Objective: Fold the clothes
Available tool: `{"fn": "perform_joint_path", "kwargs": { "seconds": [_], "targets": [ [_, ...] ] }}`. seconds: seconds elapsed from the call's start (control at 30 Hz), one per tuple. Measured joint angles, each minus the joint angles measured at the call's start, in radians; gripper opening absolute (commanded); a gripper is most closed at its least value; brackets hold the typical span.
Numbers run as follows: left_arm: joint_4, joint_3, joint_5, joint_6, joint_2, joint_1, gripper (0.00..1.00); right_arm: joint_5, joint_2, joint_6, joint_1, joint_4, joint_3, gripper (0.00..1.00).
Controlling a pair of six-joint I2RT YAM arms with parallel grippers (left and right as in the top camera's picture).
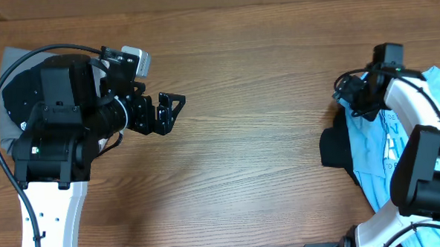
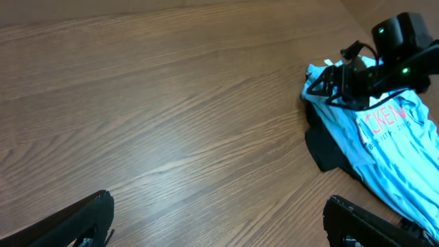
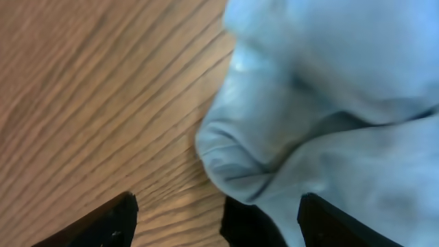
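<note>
Wood-grain table, light-blue T-shirt at right edge, left tool released, right tool astride it, grip unclear

So the left gripper is sitting wide open over the wooden table, and far right the right gripper is hanging over the light-blue T-shirt corner, black garment peeking out underneath.

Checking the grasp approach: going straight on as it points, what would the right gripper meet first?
Likely the light-blue T-shirt, its bunched edge lying just ahead of the right gripper's jaws.
</note>
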Motion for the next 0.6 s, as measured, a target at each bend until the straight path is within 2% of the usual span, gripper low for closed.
{"fn": "perform_joint_path", "kwargs": {
  "seconds": [0.23,0.4,0.5,0.6],
  "targets": [
    [-0.001,0.0,-0.003,0.001,0.006,0.0,1.0,0.037,0.0,0.059,0.006,0.047,-0.05,0.67],
    [0.0,0.0,-0.003,0.001,0.009,0.0,1.0,0.055,0.0,0.079,0.006,0.09,-0.054,0.53],
    [0.0,0.0,-0.003,0.001,0.012,0.0,1.0,0.058,0.0,0.086,0.006,0.105,-0.054,0.38],
    [0.001,0.0,-0.003,0.001,0.014,0.0,1.0,0.071,0.0,0.093,0.006,0.118,-0.055,0.38]
  ]
}}
